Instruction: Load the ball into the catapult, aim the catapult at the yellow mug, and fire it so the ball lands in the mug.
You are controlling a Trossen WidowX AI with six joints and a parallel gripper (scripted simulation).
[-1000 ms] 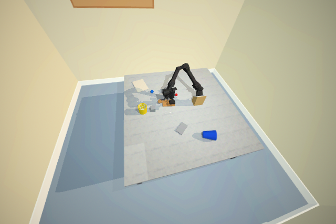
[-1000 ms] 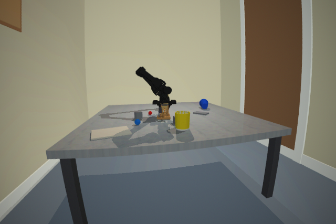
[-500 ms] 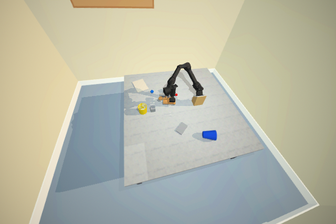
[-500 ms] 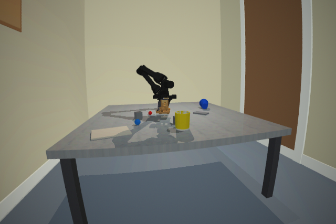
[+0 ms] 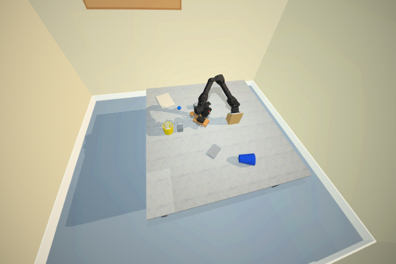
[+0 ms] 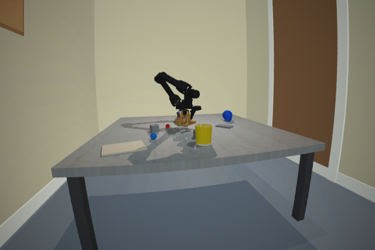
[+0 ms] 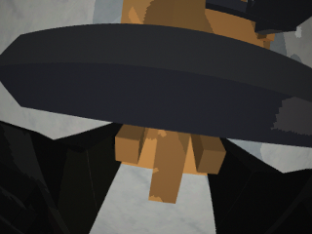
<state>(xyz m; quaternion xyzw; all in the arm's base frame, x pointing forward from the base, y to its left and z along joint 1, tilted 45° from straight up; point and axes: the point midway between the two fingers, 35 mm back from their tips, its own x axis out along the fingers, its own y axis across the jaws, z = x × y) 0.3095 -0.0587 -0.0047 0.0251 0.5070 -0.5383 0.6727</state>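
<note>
The orange catapult (image 5: 205, 123) (image 6: 181, 123) (image 7: 166, 187) stands near the middle of the table, mostly under the arm. My gripper (image 5: 201, 118) (image 6: 185, 115) is shut on it; in the wrist view the dark fingers stand on both sides of its orange body, and a dark curved bar crosses in front. The yellow mug (image 5: 167, 128) (image 6: 203, 134) stands upright, left of the catapult in the top view. A small red ball (image 5: 209, 111) (image 6: 167, 126) lies on the table beside the gripper. A blue ball (image 5: 179, 107) (image 6: 153, 136) lies farther off. The catapult's cup cannot be made out.
A grey cube (image 5: 180, 127) stands between mug and catapult. Another grey block (image 6: 154, 128) is near the blue ball. A cream panel (image 5: 165, 100) (image 6: 122, 148), a thin grey slab (image 5: 213, 151) (image 6: 224, 126), a blue cup (image 5: 246, 159) (image 6: 227, 116) on its side and a tan box (image 5: 234, 118) surround the workspace.
</note>
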